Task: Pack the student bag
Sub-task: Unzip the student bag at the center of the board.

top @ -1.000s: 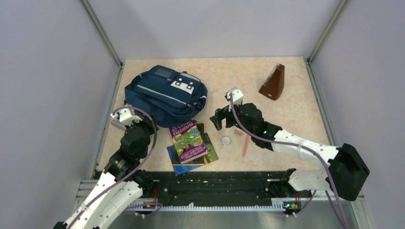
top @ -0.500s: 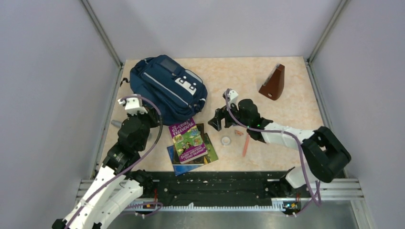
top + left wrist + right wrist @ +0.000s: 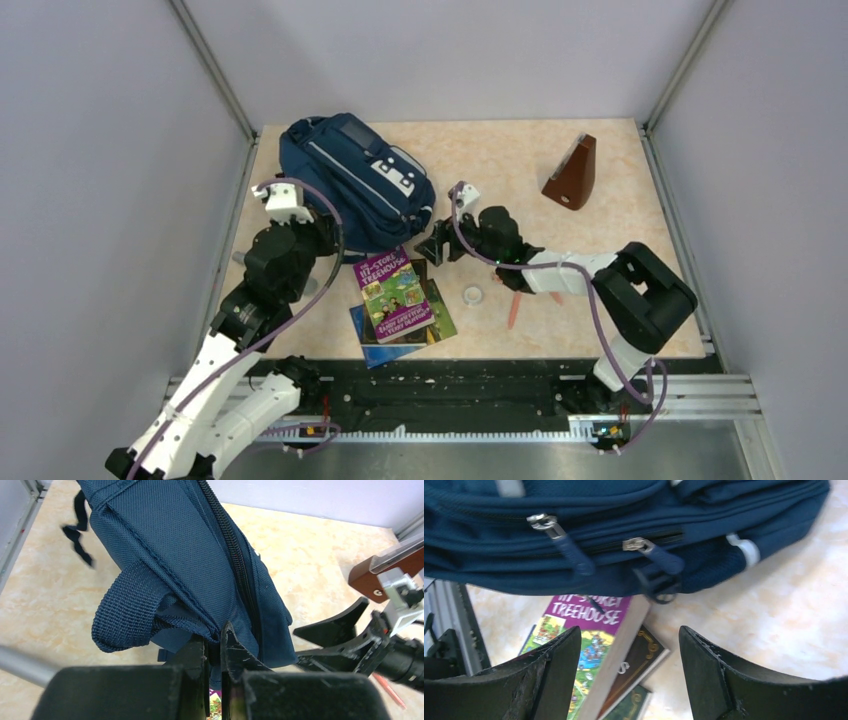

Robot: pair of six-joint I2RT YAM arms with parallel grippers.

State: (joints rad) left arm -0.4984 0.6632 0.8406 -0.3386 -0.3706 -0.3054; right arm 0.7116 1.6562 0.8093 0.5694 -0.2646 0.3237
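The student bag (image 3: 350, 180) is a navy backpack with grey patches, tilted up at the back left of the table. My left gripper (image 3: 318, 232) is shut on a fold of the bag's fabric at its near left edge; in the left wrist view the bag (image 3: 190, 555) rises above the pinched jaws (image 3: 214, 645). My right gripper (image 3: 432, 246) is open and empty just right of the bag's near corner. In the right wrist view the bag (image 3: 624, 535) and its zipper pulls (image 3: 639, 544) lie ahead of the open fingers (image 3: 629, 675).
A stack of books (image 3: 400, 298) with a purple cover on top lies just in front of the bag. A small round object (image 3: 473, 295) and an orange pen (image 3: 514, 310) lie right of the books. A brown metronome (image 3: 573, 175) stands at the back right.
My left gripper has lifted and pulled the bag's near edge up and toward the back, tilting the bag. My right gripper has moved left toward the bag, staying open.
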